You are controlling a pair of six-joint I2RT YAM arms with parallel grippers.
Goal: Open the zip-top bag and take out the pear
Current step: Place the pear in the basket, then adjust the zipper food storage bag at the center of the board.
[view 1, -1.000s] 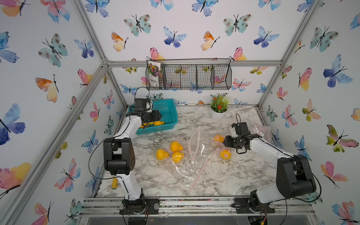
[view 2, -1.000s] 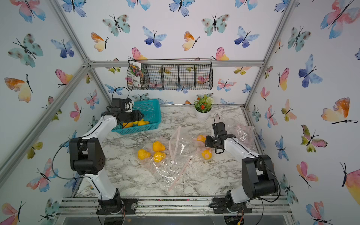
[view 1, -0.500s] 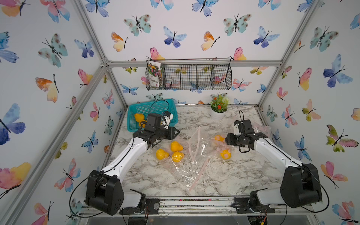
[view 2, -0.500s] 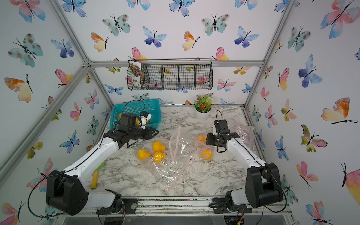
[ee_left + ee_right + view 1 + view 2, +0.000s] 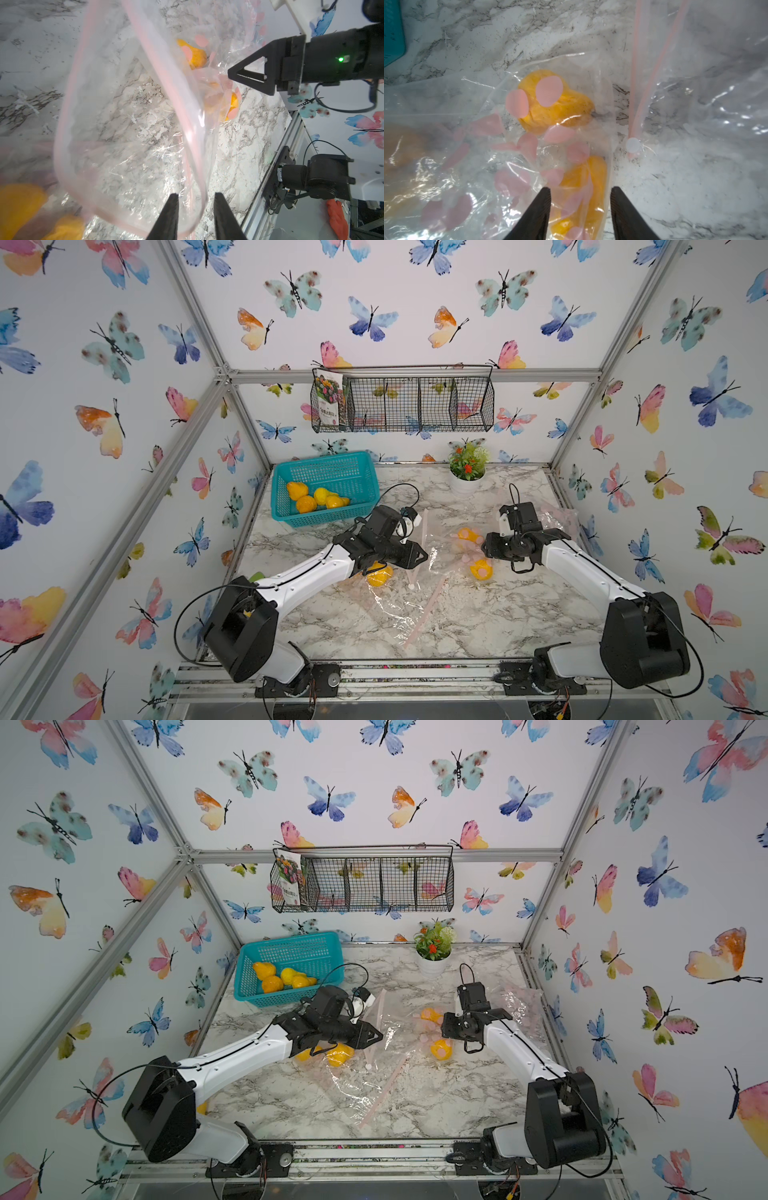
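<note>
A clear zip-top bag (image 5: pixel 399 601) with a pink zip strip lies mid-table, and a yellow pear (image 5: pixel 379 574) shows beside my left arm at the bag's left end. My left gripper (image 5: pixel 422 556) hangs over this bag. In the left wrist view its jaws (image 5: pixel 195 195) stand apart, with the bag's pink rim (image 5: pixel 199 187) looping between them. A second bag (image 5: pixel 517 149) with pink dots holds two pears (image 5: pixel 556 104). My right gripper (image 5: pixel 580 190) is open above one pear (image 5: pixel 583 182), with marble showing beside one finger.
A teal basket (image 5: pixel 322 458) with several pears stands at the back left. A potted plant (image 5: pixel 467 472) sits at the back, below a wire wall rack (image 5: pixel 403 404). Another crumpled bag (image 5: pixel 561 518) lies by the right wall.
My left arm has swung from the teal basket to the middle of the table over the clear bag, and its jaws have narrowed. The right gripper has hardly moved.
</note>
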